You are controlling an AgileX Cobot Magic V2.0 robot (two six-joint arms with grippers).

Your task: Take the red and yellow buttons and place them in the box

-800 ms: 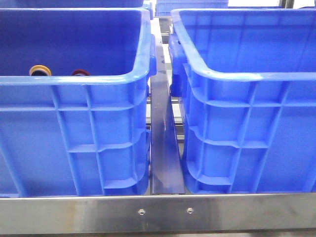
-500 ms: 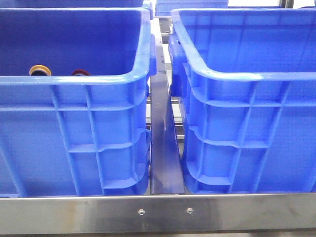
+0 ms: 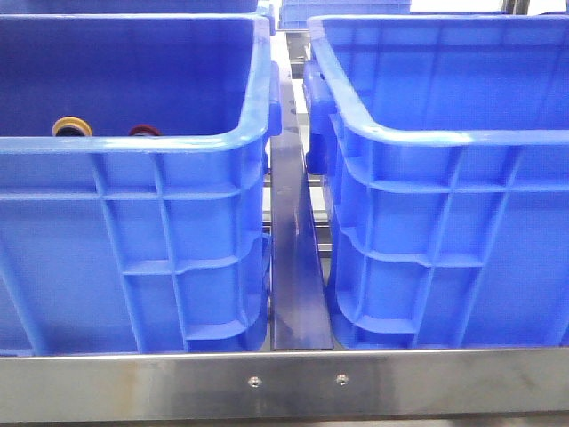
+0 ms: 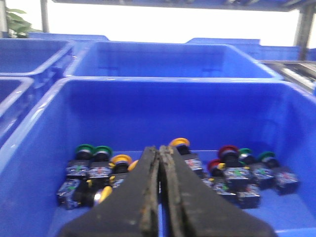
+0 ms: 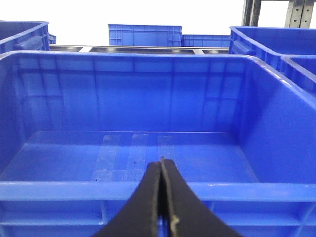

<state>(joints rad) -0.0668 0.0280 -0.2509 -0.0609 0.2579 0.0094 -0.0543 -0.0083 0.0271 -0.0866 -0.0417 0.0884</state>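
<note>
In the front view a yellow button (image 3: 72,126) and a red button (image 3: 144,131) peek over the near rim of the left blue crate (image 3: 133,147). The left wrist view shows that crate's floor with yellow buttons (image 4: 121,159) (image 4: 179,142) and red buttons (image 4: 228,151) among green ones (image 4: 85,149). My left gripper (image 4: 161,149) hangs shut and empty above them, at the crate's near side. My right gripper (image 5: 161,161) is shut and empty over the near rim of the empty blue box (image 5: 74,190), which is the right crate (image 3: 444,138) in the front view. Neither gripper shows in the front view.
A narrow metal channel (image 3: 298,267) runs between the two crates, and a steel rail (image 3: 293,382) crosses the front. More blue crates (image 4: 168,59) (image 5: 143,34) stand behind. Clear tape strips (image 5: 136,155) lie on the empty box's floor.
</note>
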